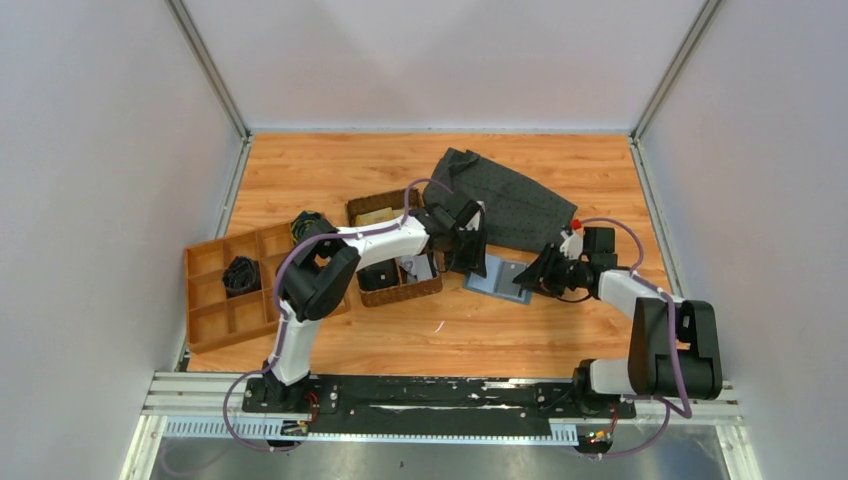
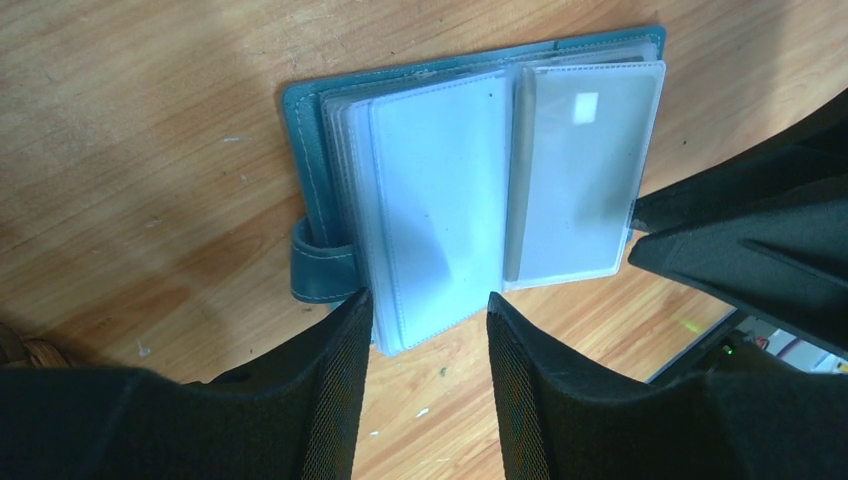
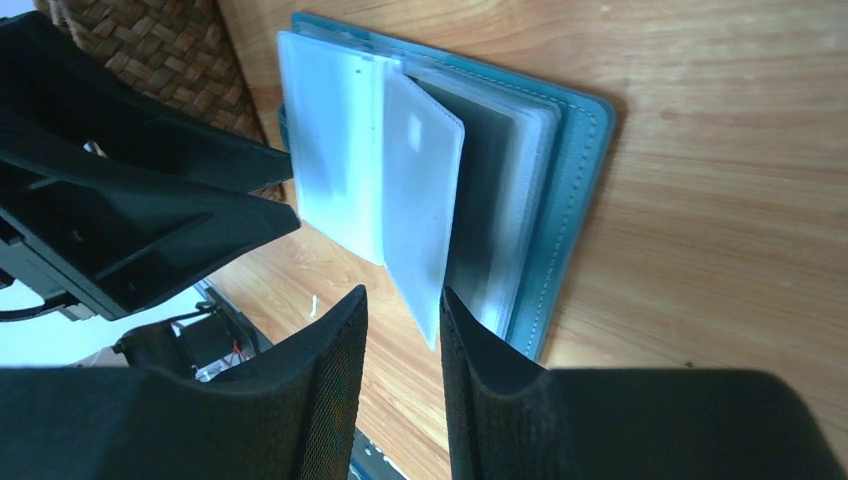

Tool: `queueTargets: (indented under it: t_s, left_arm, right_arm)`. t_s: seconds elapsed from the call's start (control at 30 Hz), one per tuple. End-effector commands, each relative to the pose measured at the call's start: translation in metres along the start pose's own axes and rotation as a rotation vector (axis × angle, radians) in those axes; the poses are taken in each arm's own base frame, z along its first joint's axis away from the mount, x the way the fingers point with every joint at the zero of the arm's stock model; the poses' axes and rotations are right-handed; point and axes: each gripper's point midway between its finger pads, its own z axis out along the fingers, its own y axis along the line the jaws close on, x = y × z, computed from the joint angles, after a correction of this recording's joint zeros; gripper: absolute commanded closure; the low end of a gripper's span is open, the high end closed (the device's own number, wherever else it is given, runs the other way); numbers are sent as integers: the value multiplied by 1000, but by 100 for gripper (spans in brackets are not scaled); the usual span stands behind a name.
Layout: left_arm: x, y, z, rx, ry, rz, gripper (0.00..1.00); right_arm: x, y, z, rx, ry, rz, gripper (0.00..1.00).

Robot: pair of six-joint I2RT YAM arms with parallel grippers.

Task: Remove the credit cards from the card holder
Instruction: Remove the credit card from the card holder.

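we see the card holder (image 1: 497, 279) lying open on the table (image 1: 420, 335), right of centre, just right of the woven basket (image 1: 420, 291). left fingers (image 2: 355, 335) are spread, straddling one edge of its clear sleeves (image 2: 440, 200). right fingers (image 3: 345, 335) are narrowly apart, with the tip of one sleeve leaf between them, not squeezed. a pale card (image 2: 575, 190) shows inside one sleeve.

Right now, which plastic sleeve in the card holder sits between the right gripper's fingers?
The raised sleeve bearing a small white square, tilted up from the card holder into the right gripper; the other sleeves lie flatter.
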Motion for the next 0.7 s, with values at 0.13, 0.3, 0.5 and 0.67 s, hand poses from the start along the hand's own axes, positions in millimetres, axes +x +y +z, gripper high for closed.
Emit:
queueTargets:
  t_s: [0.13, 0.3, 0.5, 0.67]
  left_arm:
    - [-17, -17, -29, 31, -60, 31, 53]
    - [-26, -20, -43, 23, -94, 39, 53]
    - [-33, -11, -57, -16, -131, 29, 53]
    - [-35, -5, -63, -38, -138, 31, 53]
  right_arm:
    - [-6, 47, -2, -118, 4, -68, 65]
    - [-8, 64, 7, -142, 12, -110, 65]
    - [-3, 83, 38, -155, 70, -149, 65]
    - [-6, 86, 47, -158, 103, -146, 69]
